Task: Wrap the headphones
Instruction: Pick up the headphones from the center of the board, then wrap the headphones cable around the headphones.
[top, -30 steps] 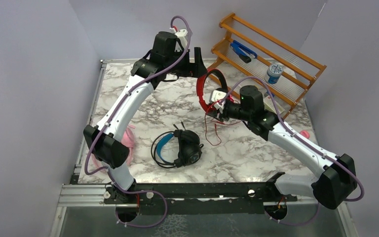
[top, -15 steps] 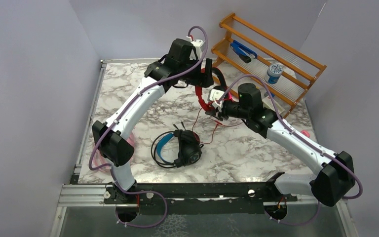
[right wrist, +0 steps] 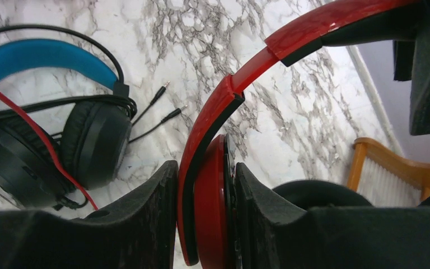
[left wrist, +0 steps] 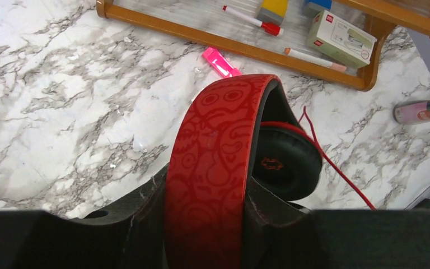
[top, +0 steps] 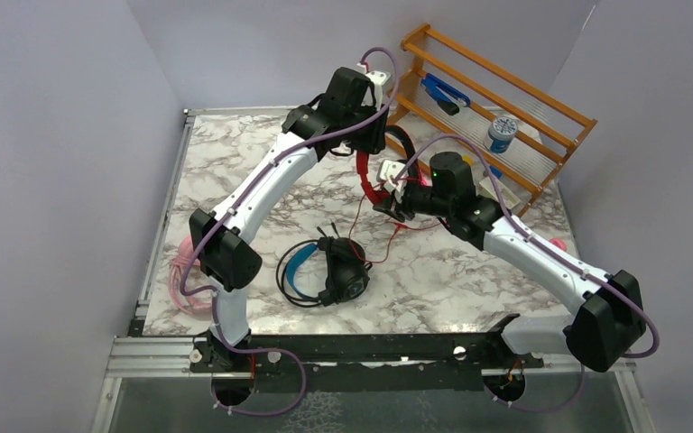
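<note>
Red headphones (top: pixel 367 185), far centre: left gripper (left wrist: pixel 204 202) clamped on the headband (left wrist: pixel 215 134), right gripper (right wrist: pixel 206 196) clamped at one earcup (right wrist: pixel 210 224). Black-and-blue headphones (top: pixel 329 269) lie nearer; pink headphones (top: pixel 180 280) at the left edge.

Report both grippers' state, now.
Left gripper: closed on the red headphones.
Right gripper: closed on the same red headphones.

The right gripper (right wrist: pixel 204 188) has its padded fingers (right wrist: pixel 145 216) pressed on either side of the red headset (right wrist: pixel 224 95), at its earcup and band. To the fingers' left the black headset with the blue band (right wrist: pixel 92 140) lies on the marble table (right wrist: pixel 201 33), its two plugs (right wrist: pixel 165 103) just beyond the fingertips. A wooden rack (right wrist: pixel 392 162) shows to the fingers' right.
</note>
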Tool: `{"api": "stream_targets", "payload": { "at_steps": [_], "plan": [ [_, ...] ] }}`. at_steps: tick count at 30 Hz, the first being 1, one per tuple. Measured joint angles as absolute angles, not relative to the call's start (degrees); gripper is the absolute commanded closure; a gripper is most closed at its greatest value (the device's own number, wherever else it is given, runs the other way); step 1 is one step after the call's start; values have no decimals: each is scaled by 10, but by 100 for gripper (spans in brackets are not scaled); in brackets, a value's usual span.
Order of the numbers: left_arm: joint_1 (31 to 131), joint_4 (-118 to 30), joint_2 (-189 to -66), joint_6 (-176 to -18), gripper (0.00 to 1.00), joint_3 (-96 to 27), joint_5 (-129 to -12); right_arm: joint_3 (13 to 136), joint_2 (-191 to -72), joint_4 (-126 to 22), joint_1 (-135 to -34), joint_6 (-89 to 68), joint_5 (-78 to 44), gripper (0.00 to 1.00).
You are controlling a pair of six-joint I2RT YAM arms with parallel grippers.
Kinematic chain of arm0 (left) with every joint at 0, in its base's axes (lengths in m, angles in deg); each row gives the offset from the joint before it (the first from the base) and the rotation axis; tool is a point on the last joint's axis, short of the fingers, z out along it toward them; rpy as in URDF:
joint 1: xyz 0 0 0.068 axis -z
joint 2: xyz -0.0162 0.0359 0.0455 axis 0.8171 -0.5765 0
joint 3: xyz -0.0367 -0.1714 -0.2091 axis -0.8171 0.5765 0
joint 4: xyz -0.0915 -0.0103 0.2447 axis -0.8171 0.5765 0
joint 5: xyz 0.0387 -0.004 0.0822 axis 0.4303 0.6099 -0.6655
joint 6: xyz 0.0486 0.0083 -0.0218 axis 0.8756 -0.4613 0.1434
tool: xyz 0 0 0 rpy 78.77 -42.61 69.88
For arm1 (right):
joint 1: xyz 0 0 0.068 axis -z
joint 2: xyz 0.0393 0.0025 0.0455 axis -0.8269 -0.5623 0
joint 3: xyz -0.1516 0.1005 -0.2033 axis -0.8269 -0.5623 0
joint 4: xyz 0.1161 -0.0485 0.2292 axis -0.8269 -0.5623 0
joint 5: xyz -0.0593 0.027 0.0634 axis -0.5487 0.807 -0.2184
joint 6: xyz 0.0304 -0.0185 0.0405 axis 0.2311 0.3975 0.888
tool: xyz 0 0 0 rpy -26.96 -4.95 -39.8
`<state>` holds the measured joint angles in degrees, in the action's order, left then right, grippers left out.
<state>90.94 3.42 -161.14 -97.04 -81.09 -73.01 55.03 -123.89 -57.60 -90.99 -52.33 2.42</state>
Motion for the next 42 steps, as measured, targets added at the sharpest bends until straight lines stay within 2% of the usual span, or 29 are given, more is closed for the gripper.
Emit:
{"api": "stream_targets", "payload": {
  "at_steps": [2, 3, 4, 5, 12, 18, 23, 32, 39, 42],
  "plan": [
    [909, 42, -1618, -965, 100, -828, -732, 550, -1239, -573, -910, -496, 22, 86],
    [910, 45, -1620, -961, 100, -835, -734, 551, -1239, -571, -910, -473, 21, 56],
    [911, 49, -1622, -957, 100, -844, -736, 553, -1239, -569, -911, -449, 20, 11],
    [912, 49, -1622, -956, 100, -850, -738, 556, -1239, -569, -911, -421, 18, 1],
    [912, 1, -1601, -947, 100, -832, -793, 588, -1239, -636, -911, -216, 27, 0],
    [917, -78, -1519, -962, 100, -706, -877, 589, -1242, -736, -910, -108, 41, 0],
    [891, -234, -1426, -971, 100, -619, -980, 564, -1276, -834, -912, -32, 47, 0],
    [863, -373, -1359, -992, 100, -613, -1043, 540, -1292, -897, -913, 34, 34, 0],
    [830, -393, -1358, -1000, 100, -603, -1049, 521, -1288, -897, -912, 109, -56, 0],
    [801, -354, -1382, -1006, 100, -678, -1048, 518, -1306, -903, -895, 136, -131, 0]
  ]
}}
